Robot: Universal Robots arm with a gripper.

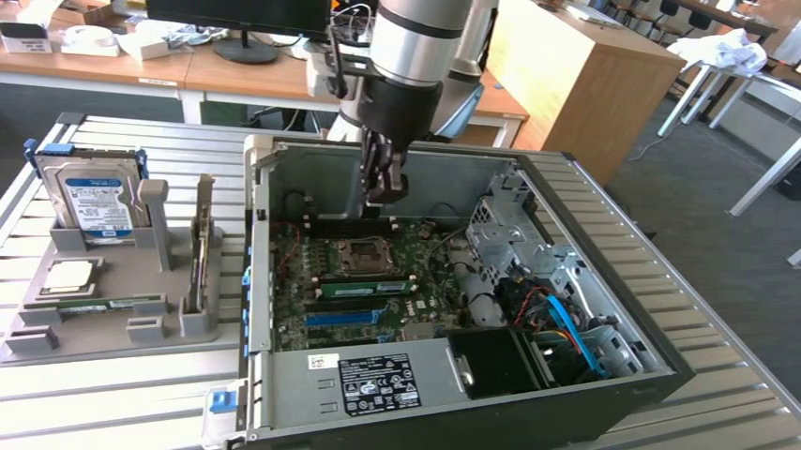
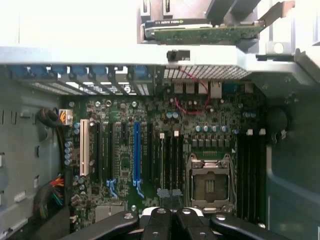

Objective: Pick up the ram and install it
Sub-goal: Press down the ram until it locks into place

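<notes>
The ram (image 1: pixel 100 305), a thin green stick with a pale label, lies flat in the grey holder (image 1: pixel 113 323) at the exterior view's left, outside the case. My gripper (image 1: pixel 383 192) hangs inside the open computer case (image 1: pixel 601 375), above the far part of the motherboard (image 1: pixel 375 281) and well away from the ram. Its black fingers (image 2: pixel 160 220) meet tip to tip with nothing visible between them (image 2: pixel 172 212). Below them I see the empty processor socket (image 2: pixel 210 185) and dark slots (image 2: pixel 250 175) beside it. A green strip (image 1: pixel 363 285) stands among the board's slots.
The holder also carries a blue-labelled hard drive (image 1: pixel 90 202), a square silver processor chip (image 1: pixel 69 275) and an upright card (image 1: pixel 201 248). A power supply (image 1: pixel 363 380), drive cage (image 1: pixel 507 234) and blue cables (image 1: pixel 564 323) crowd the case. Ribbed metal table (image 1: pixel 113 403) surrounds it.
</notes>
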